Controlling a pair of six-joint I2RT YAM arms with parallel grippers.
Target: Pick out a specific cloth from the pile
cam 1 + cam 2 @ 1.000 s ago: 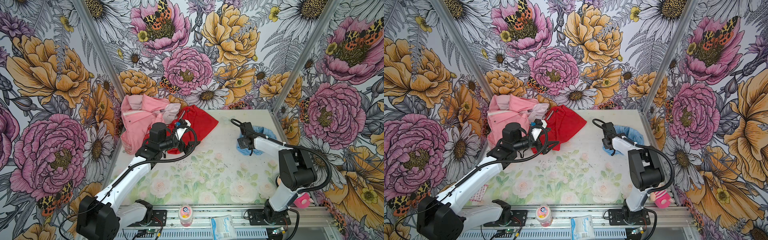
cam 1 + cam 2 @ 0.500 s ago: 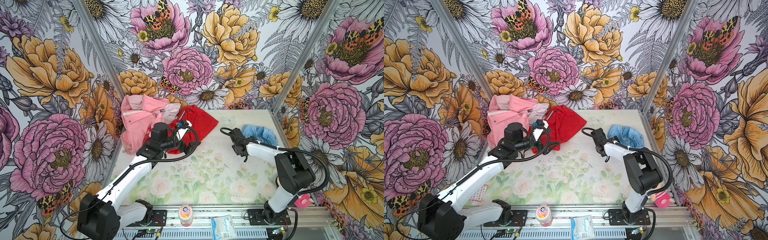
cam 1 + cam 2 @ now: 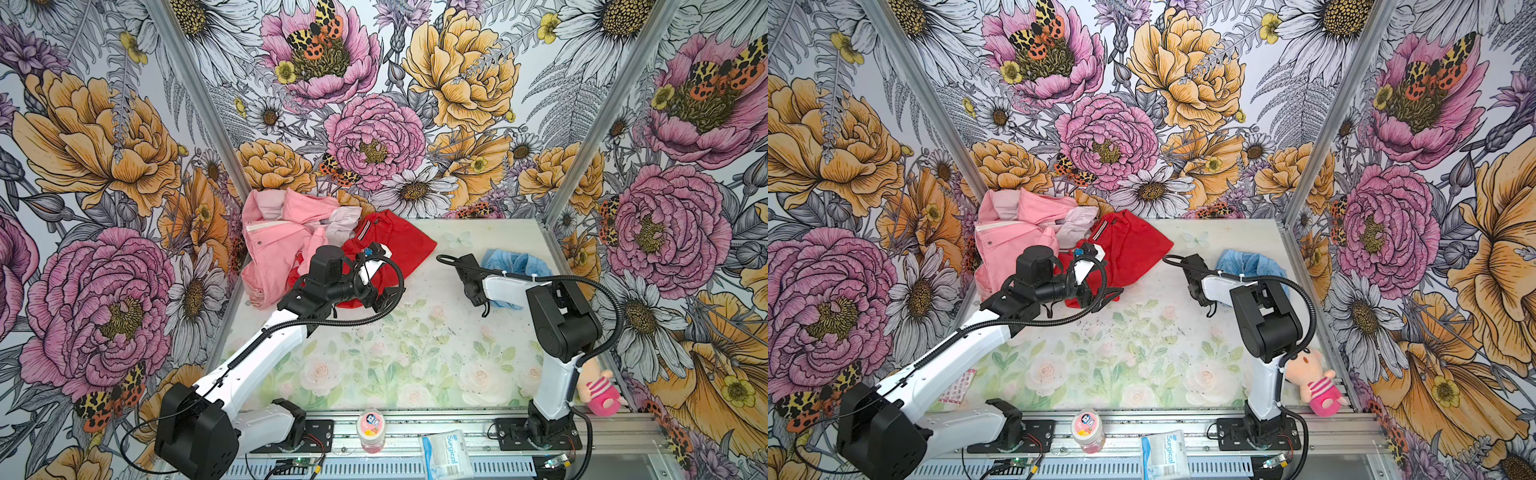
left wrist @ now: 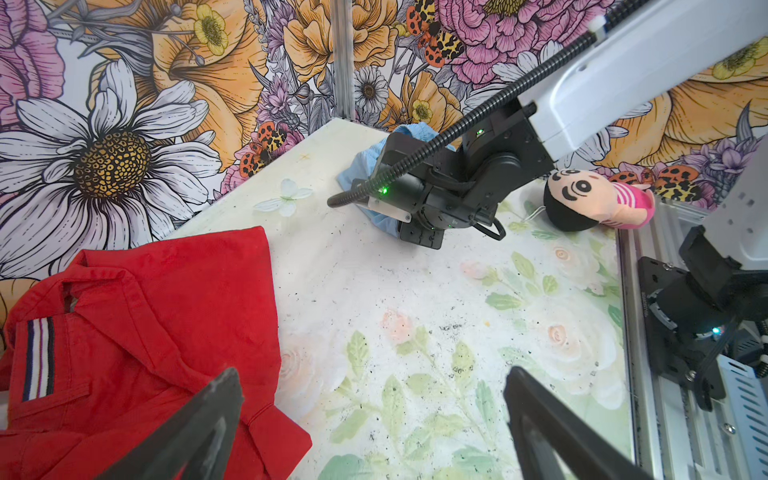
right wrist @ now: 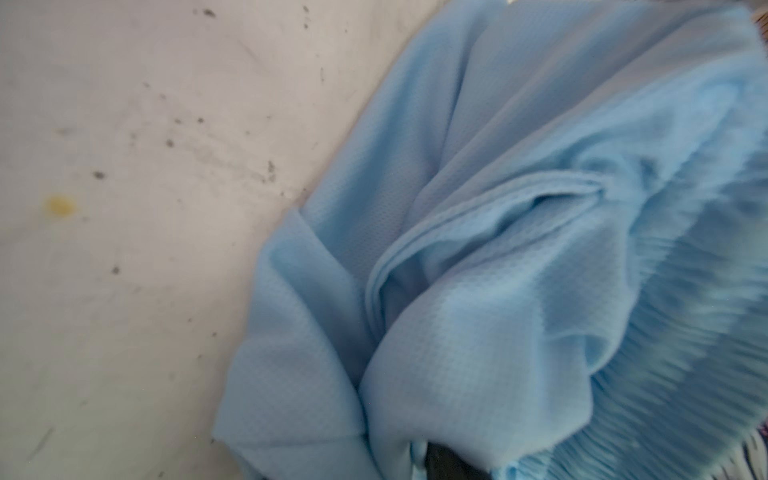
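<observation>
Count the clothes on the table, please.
3: a pink jacket in the far left corner, a red shirt against it, a blue cloth on the right. More may hide under the jacket.

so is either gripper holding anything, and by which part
Left gripper is open and empty. Right gripper rests on an edge of the light sky-blue soft cloth, with fabric bunched over a finger; a closed grip cannot be confirmed.

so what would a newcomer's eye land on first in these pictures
The loud floral walls hit first, wrapping the whole cell. Next comes the bright red shirt heaped against the pink jacket in the back left corner, then the sky-blue cloth lying apart from them at the back right.
</observation>
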